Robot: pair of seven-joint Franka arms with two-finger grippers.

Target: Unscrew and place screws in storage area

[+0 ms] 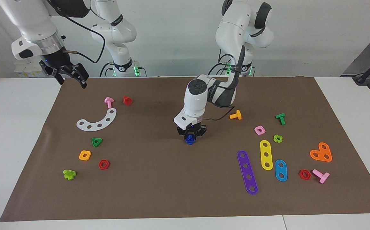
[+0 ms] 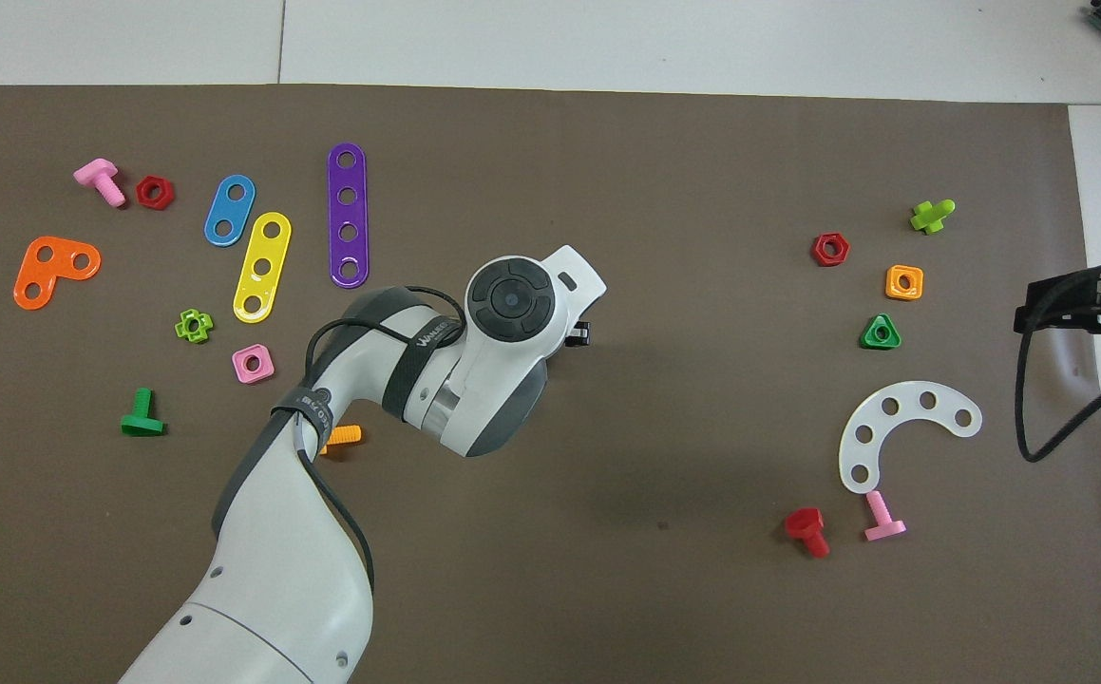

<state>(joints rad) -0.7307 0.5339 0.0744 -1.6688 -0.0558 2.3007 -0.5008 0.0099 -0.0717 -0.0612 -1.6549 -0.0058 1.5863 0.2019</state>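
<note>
Left gripper (image 1: 190,135) pinches the blue screw (image 1: 190,139) straight below it at mat (image 1: 159,191) centre, screw axis vertical. Right gripper (image 1: 71,74) waits spread over the middle of the mat's right-arm-end edge, well apart.

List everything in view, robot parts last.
mat: 1, brown, tabletop
screw: 1, dark blue, mat's middle
bolts: 6; pink bolt, red bolt, lime bolt, right arm's end; orange bolt, green bolt, second pink bolt, left arm's end
nuts: 6; green nut, orange nut, red nut, right arm's end; pink nut, lime nut, second red nut, left arm's end
plates: 5; white curved plate, right arm's end; purple strip, yellow strip, blue strip, orange plate, left arm's end
left gripper: shut on screw
right gripper: open, waiting over mat's edge
</note>
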